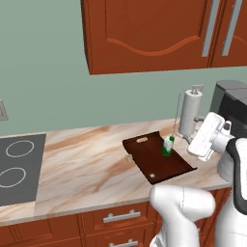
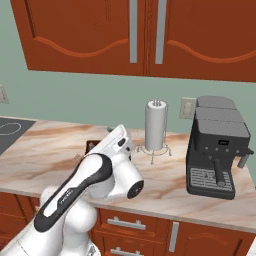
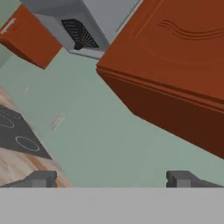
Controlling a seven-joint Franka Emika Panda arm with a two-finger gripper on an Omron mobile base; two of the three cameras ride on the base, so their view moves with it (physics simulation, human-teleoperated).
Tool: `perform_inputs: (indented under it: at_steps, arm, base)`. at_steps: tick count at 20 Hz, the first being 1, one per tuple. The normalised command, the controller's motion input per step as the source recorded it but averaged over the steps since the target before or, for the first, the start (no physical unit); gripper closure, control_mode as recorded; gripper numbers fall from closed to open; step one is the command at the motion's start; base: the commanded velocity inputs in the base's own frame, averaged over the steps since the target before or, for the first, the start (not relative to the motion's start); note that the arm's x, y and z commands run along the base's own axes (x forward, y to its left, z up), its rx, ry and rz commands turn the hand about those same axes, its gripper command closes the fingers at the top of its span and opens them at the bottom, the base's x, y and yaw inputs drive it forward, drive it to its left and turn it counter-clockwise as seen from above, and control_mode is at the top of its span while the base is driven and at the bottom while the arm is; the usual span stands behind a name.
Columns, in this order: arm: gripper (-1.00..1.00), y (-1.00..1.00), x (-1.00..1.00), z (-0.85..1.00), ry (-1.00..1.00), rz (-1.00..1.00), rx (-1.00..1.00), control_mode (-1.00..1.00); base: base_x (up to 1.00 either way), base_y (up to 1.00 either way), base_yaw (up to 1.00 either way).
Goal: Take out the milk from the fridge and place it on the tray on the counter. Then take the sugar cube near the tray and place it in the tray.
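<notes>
The sugar cube (image 1: pixel 129 157) lies on the table (image 1: pixel 87 166) just beside the tray's (image 1: pixel 181 166) left edge, well left of and below the raised, spread, empty fingers (image 3: pixel 43 178), while the milk (image 1: pixel 168 145) stands upright on the tray.

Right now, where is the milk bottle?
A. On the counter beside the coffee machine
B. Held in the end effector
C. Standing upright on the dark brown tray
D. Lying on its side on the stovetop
C: in the left base view the milk bottle stands upright on the tray, apart from the arm.
</notes>
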Motion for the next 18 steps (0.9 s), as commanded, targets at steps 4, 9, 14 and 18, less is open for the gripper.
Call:
perform_inputs:
  at_steps: [4,9,14,18]
  arm:
    - [-1.0,0.81,-0.37,0.56,0.0,-0.17,-0.21,-1.0]
    - [-1.0,0.82,-0.23,0.22,0.12,-0.17,-0.31,-1.0]
    - [-1.0,0.95,-0.14,0.01,0.3,-0.14,-0.36,-1.0]
    - [-1.0,1.0,-0.12,0.0,0.03,-0.18,-0.48,-1.0]
  base:
    - [0.0,0.0,0.0]
    - [0.0,0.0,0.0]
    - [0.0,0.0,0.0]
    - [0.0,0.0,0.0]
